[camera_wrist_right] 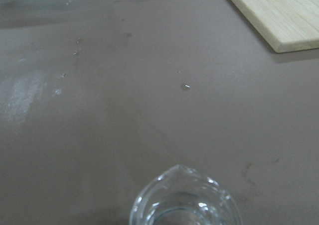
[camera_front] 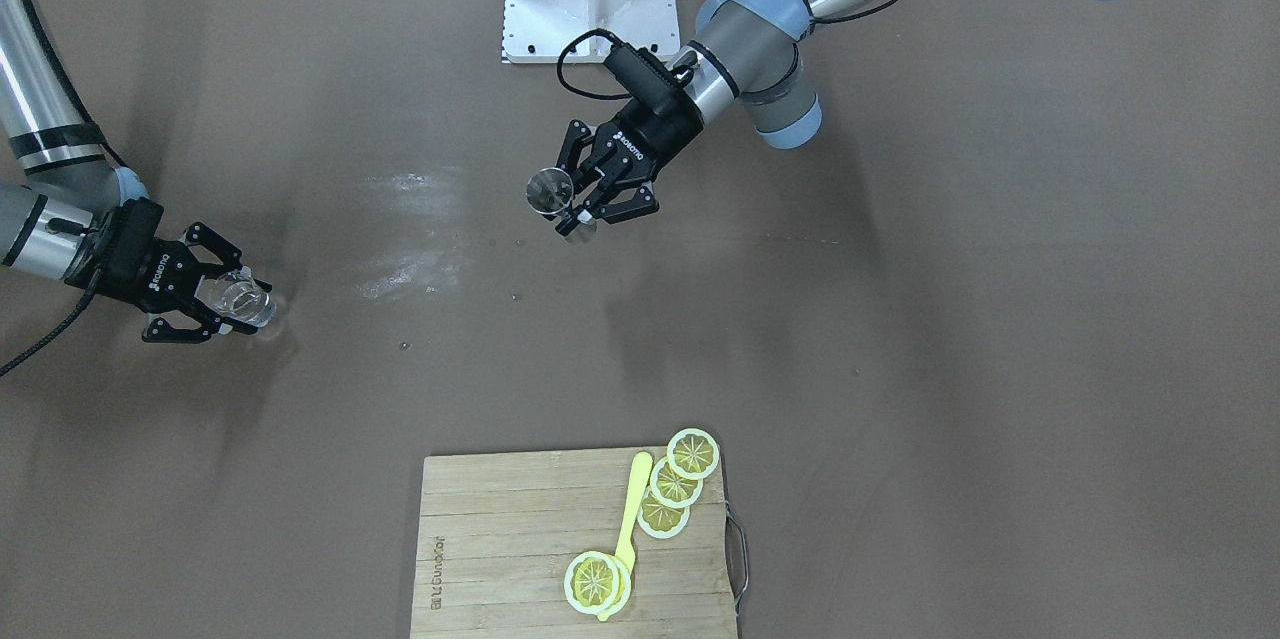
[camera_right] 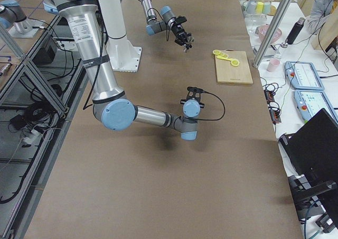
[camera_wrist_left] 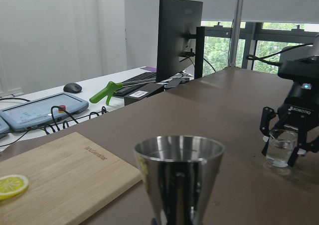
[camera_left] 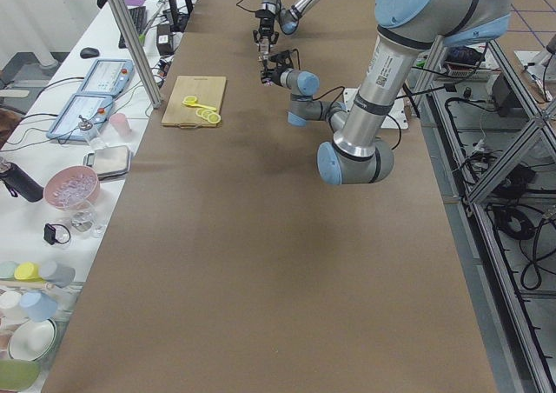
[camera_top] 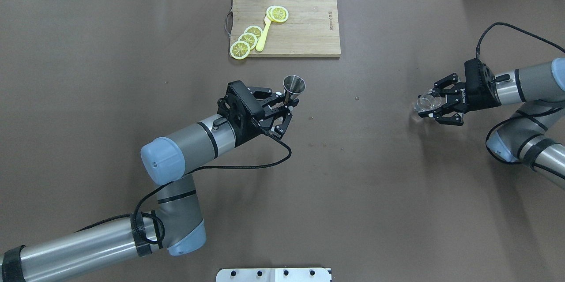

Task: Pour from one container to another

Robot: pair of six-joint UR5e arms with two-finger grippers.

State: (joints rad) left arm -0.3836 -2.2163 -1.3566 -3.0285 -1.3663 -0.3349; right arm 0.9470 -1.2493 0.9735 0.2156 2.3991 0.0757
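A steel jigger is held upright above the table's middle, with my left gripper shut on its narrow waist. It fills the bottom of the left wrist view as the jigger. Far to the robot's right a small clear glass beaker stands on the table, and my right gripper is shut around it. The beaker seems to hold a little clear liquid. In the front view the jigger and the beaker are well apart.
A wooden cutting board lies at the table's far edge, carrying lemon slices and a yellow plastic utensil. A pale smear marks the brown table cover between the two grippers.
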